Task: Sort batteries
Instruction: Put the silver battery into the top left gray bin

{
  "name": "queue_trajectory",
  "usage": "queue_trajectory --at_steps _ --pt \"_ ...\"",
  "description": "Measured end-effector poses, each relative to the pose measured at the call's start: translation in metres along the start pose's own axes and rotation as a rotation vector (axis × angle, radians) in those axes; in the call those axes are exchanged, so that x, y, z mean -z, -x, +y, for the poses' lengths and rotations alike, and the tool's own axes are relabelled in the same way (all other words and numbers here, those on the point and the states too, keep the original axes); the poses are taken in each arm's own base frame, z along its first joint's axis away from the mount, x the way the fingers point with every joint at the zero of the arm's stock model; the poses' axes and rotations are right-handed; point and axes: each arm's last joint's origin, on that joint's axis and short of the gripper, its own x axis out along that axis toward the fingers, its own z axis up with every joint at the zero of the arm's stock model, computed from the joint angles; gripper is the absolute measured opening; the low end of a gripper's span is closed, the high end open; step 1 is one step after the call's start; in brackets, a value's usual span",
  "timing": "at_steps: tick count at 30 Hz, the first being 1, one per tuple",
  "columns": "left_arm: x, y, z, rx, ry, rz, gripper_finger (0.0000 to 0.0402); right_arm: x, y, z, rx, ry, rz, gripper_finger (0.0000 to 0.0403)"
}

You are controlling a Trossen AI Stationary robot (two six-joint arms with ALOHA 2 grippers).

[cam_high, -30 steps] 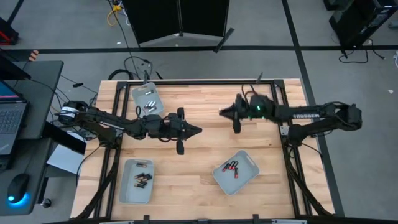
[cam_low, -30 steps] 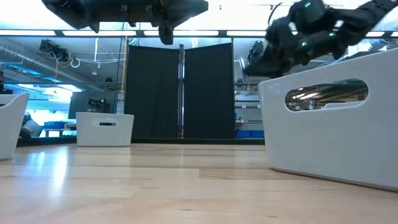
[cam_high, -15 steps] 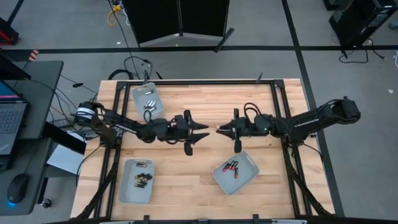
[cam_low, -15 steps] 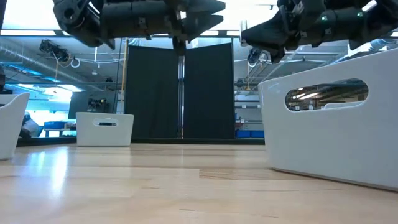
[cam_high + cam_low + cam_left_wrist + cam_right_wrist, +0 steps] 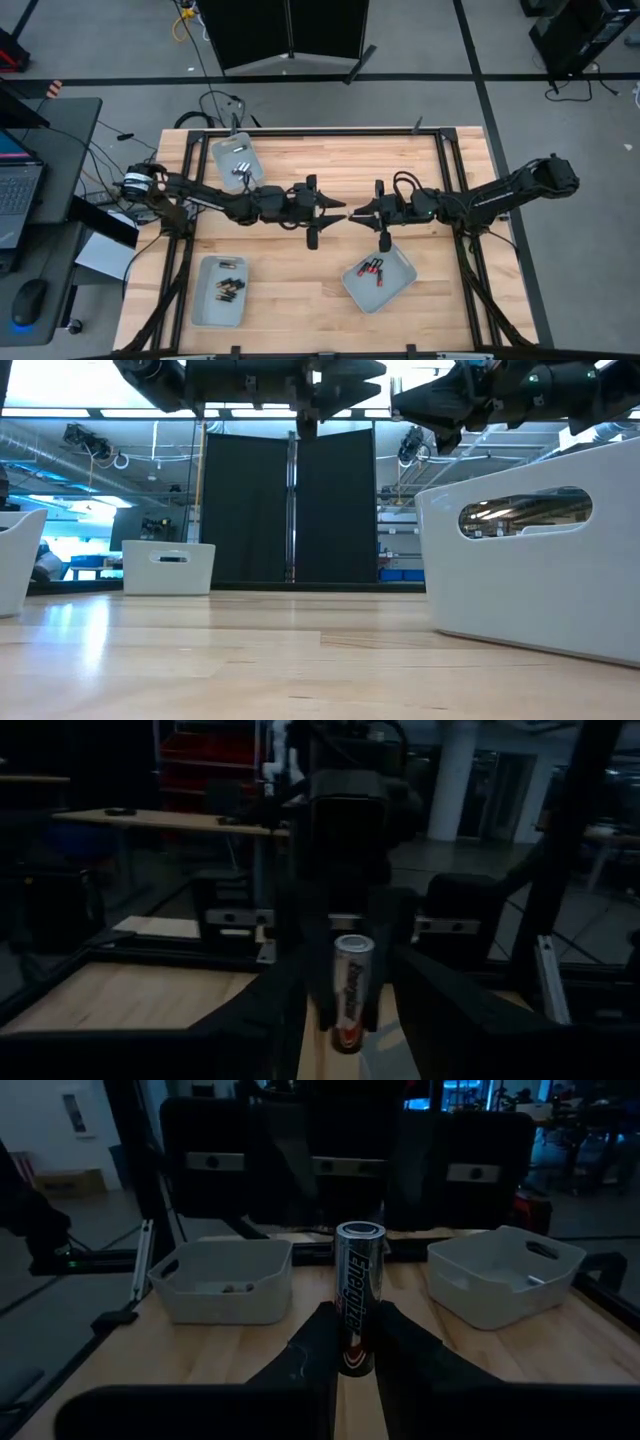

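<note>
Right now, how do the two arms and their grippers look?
Both arms are dark, slim and jointed, each ending in a black two-finger gripper with tapered fingers: left gripper, right gripper. A black cable loops over the right arm near its wrist. The left arm has a pale ring near its base.

My pale wooden worktop point(image 5: 320, 260) sits in a black metal frame on a grey floor point(image 5: 100, 50) crossed by dark tape lines. Beyond its far edge stands a black folding screen point(image 5: 288, 505), its panels meeting at a central post. A desk with an open laptop point(image 5: 18, 195) and a mouse point(image 5: 30, 297) flanks one side, and cables trail over the floor. Behind the screen, ceiling light strips and blue-lit shelving point(image 5: 80, 555) fill the room.
</note>
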Motion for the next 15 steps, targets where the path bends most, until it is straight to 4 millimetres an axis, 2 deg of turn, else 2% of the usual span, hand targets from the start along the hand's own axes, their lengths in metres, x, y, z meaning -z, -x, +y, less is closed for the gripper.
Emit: queue_trajectory --at_steps 8,15 --pt "-0.005 -0.007 -0.003 0.052 -0.003 -0.002 0.0155 0.000 0.000 0.003 -0.011 0.009 -0.002 0.0054" --pt "0.005 -0.024 -0.004 0.080 0.002 0.032 0.0155 0.000 0.001 0.006 -0.021 0.013 0.001 0.0054"
